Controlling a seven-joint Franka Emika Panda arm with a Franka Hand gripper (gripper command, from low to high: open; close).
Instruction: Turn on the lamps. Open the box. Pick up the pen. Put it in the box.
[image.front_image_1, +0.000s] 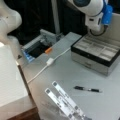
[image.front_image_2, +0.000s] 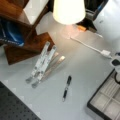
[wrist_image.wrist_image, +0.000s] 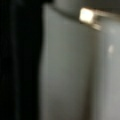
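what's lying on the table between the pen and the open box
Nothing. In both front views the stretch of table between the pen and the open box is bare. The gripper is above the open box.

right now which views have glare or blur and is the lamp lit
In a front view the lamp shade glows overexposed, casting a warm patch on the table; both front views are soft, yet the pen and open box read clearly; the wrist view is heavily blurred, showing no end effector.

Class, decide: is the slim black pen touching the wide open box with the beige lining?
Apart. In both front views the slim black pen lies alone on bare table, clear of the open box.
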